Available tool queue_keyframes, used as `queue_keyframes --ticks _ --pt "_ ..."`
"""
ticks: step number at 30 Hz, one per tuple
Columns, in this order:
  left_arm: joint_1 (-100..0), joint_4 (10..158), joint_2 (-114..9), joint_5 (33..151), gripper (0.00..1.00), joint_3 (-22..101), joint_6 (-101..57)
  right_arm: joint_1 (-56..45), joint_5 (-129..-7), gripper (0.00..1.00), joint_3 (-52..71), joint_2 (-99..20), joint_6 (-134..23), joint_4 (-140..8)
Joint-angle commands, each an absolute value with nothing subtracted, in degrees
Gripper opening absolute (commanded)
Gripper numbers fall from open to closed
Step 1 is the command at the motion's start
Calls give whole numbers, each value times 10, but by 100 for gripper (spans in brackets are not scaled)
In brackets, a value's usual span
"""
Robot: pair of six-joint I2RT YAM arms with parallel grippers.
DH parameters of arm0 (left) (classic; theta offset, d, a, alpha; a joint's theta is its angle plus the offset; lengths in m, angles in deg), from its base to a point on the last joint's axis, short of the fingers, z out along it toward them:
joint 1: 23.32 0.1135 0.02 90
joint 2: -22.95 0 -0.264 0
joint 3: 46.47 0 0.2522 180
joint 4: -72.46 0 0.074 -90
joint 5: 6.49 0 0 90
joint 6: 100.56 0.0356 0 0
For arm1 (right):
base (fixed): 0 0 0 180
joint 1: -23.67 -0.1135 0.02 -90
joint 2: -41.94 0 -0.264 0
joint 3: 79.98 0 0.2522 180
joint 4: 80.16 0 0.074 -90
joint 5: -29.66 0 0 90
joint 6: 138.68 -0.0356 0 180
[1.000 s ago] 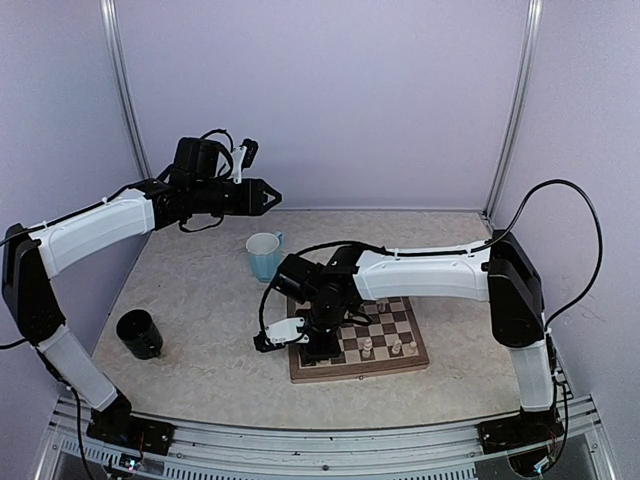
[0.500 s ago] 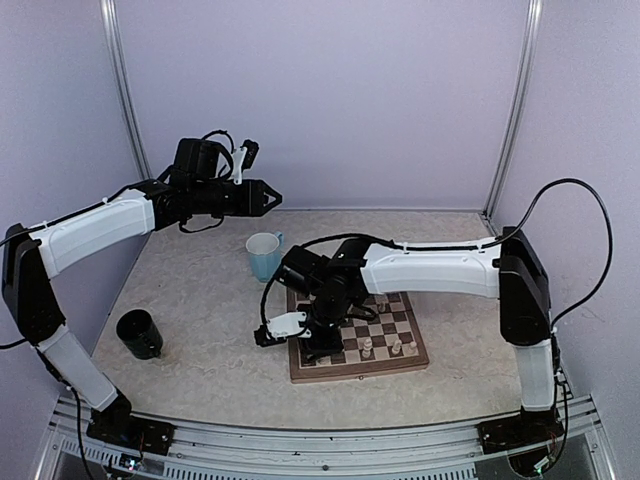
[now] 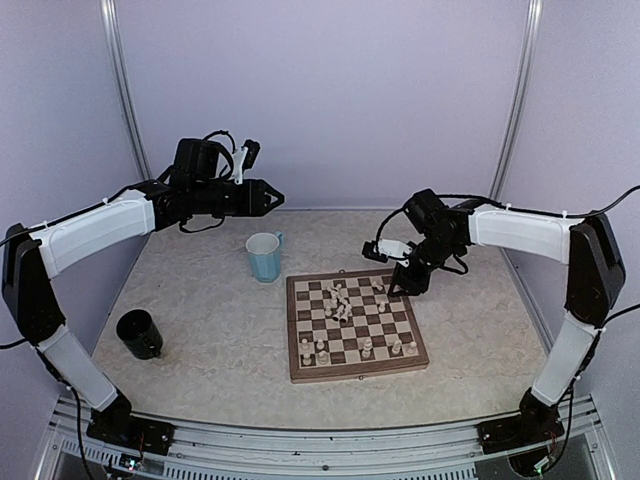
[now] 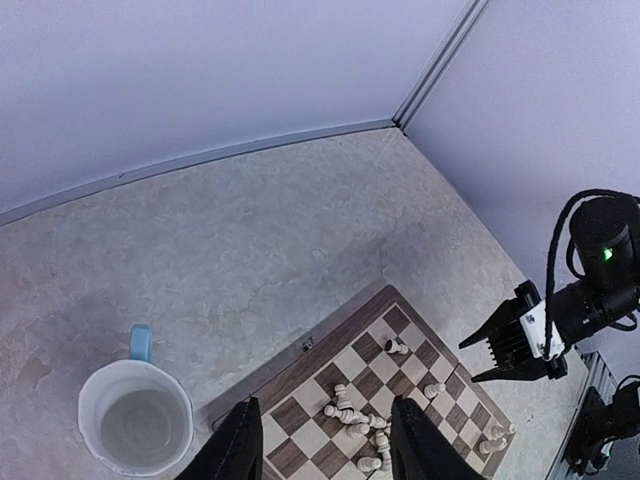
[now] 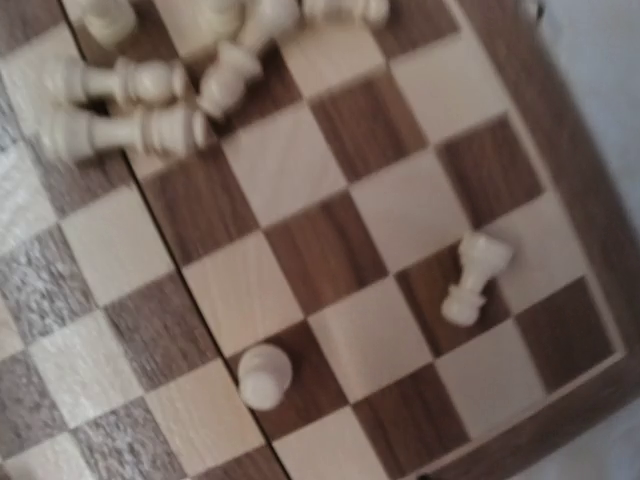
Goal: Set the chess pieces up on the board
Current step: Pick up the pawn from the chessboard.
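The board [image 3: 296, 377] lies at centre right of the table. Several cream chess pieces lie in a heap [image 3: 340, 298] near its middle, and others stand along its near row [image 3: 367, 348]. My right gripper [image 3: 392, 288] hovers over the board's far right edge. The left wrist view shows this gripper [image 4: 467, 362] open and empty. In the right wrist view its fingers are out of frame. That view shows one upright piece [image 5: 264, 376] and several toppled pieces [image 5: 474, 275]. My left gripper [image 3: 275, 197] hangs high at the back left, open [image 4: 322, 400] and empty.
A light blue cup [image 3: 264, 256] stands just beyond the board's far left corner. A black cup [image 3: 139, 334] sits near the table's left edge. Walls close the table in at the back and on both sides.
My right arm swung from the board's near left corner to its far right edge and its jaws opened. Four pieces now stand uncovered at that near left corner. The left arm stayed still.
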State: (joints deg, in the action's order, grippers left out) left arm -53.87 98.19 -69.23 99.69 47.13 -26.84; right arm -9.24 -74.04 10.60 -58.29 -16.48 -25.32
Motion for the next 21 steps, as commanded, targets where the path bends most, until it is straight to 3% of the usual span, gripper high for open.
queue_keyframes --ticks 1,13,21 --pt "-536 966 -683 1009 44 464 -270 -93 -775 41 85 -593 -174 -284" --pt "-536 970 -692 1007 44 467 -268 -93 -803 41 97 -655 -169 -286" --pt "-536 973 -696 1006 44 468 -266 -93 -805 28 114 -676 -174 -293"
